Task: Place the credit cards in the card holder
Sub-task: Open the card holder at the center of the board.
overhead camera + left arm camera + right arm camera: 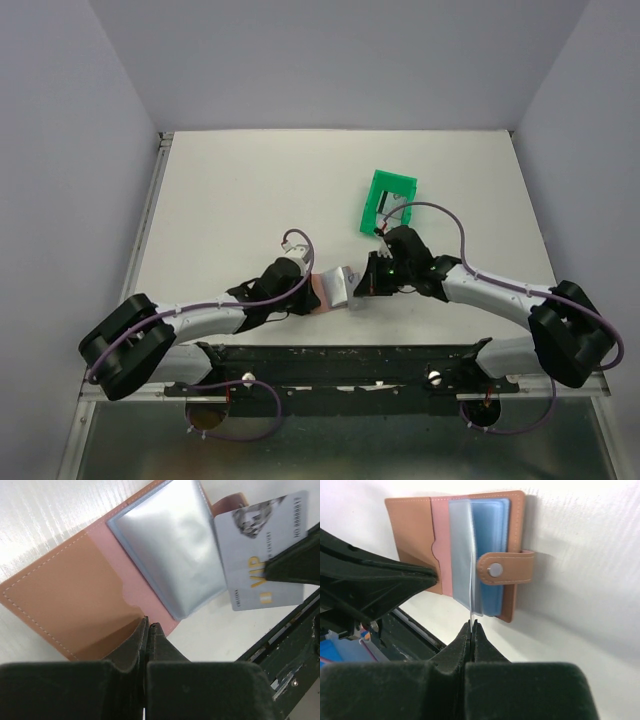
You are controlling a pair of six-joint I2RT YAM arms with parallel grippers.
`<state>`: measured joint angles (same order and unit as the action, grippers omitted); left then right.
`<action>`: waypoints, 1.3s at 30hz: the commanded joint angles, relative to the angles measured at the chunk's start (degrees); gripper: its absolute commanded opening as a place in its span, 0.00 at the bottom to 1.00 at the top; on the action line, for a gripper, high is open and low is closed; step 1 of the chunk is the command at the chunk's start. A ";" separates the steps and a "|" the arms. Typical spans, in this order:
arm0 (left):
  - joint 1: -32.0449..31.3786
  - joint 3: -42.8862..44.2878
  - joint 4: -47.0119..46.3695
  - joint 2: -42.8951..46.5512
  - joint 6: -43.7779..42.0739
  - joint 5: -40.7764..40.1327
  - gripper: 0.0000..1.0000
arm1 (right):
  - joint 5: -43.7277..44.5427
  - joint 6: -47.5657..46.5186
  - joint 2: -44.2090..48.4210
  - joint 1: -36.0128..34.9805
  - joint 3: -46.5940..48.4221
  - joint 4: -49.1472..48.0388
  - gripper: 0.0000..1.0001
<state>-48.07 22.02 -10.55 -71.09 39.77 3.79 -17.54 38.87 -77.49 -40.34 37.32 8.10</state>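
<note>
The tan-brown card holder point(328, 288) lies open on the table between my two grippers. In the left wrist view its leather flap point(65, 595) and clear sleeves point(165, 540) show. My left gripper point(148, 626) is shut on the flap's near edge. My right gripper point(471, 624) is shut on a pale grey credit card point(471, 607), seen edge-on and standing upright against the sleeves point(490, 540) by the snap tab point(506, 570). In the left wrist view this card point(255, 545) reads "VIP" and lies just right of the sleeves. From above, the left gripper point(305, 290) and right gripper point(362, 285) flank the holder.
A green plastic bin point(388, 200) stands behind the right gripper. A black mounting rail point(340, 360) runs along the table's near edge, close below the holder. Grey walls enclose the white table point(250, 190) on three sides.
</note>
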 commanded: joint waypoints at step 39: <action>-1.06 0.83 -4.49 -5.64 0.84 1.83 0.00 | 2.60 -0.64 -1.08 -0.36 0.56 1.57 0.00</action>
<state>-48.84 22.04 -15.38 -76.03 40.80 4.80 -12.75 37.91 -77.43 -40.34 37.34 12.34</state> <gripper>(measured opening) 0.022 0.009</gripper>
